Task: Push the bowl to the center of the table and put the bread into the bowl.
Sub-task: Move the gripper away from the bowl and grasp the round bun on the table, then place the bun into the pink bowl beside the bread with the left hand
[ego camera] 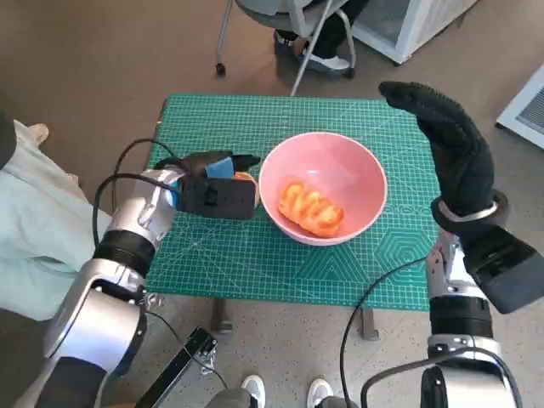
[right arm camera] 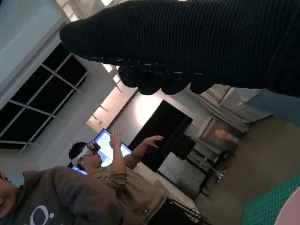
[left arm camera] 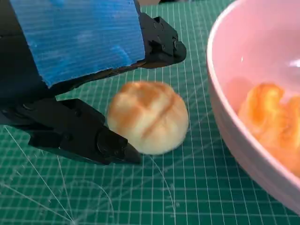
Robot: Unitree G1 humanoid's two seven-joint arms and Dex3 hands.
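Pink bowl [ego camera: 323, 187] near middle of green cutting mat [ego camera: 255, 255], one orange twisted bread [ego camera: 311, 208] already inside; round bun [left arm camera: 148, 117] on mat just beside bowl, between left hand's [ego camera: 212, 185] spread fingers [left arm camera: 84, 136], contact unclear; right hand [ego camera: 450, 144] raised beside the bowl, fingers straight, holding nothing.

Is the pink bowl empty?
No. The pink bowl holds an orange twisted bread; a round bun lies outside, between the left hand's fingers.
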